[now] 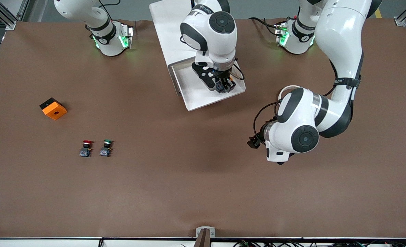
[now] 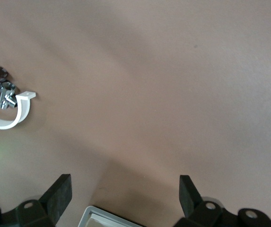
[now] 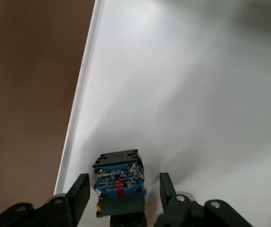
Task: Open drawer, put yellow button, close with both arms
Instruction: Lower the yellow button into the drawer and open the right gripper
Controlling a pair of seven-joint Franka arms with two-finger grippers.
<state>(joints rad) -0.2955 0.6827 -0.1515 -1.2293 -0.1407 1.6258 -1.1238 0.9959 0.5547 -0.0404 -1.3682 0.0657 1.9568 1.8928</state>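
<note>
The drawer (image 1: 196,96) stands pulled out of the white cabinet (image 1: 165,31), toward the front camera. The yellow button (image 3: 118,176) lies on its side on the drawer's white floor (image 3: 196,94), close to one side rim, with a sliver of yellow cap showing. My right gripper (image 3: 123,189) is low in the drawer and straddles the button, open, with a gap at each finger. In the front view the right gripper (image 1: 222,86) is over the drawer's end nearest the left arm. My left gripper (image 2: 125,194) hangs open and empty over bare table, mostly hidden under its own arm (image 1: 299,133).
A red-capped button (image 1: 86,148) and a green-capped button (image 1: 106,147) stand side by side toward the right arm's end of the table. An orange and black box (image 1: 53,108) lies farther from the front camera than those two. A pale rimmed corner (image 2: 104,218) shows below the left gripper.
</note>
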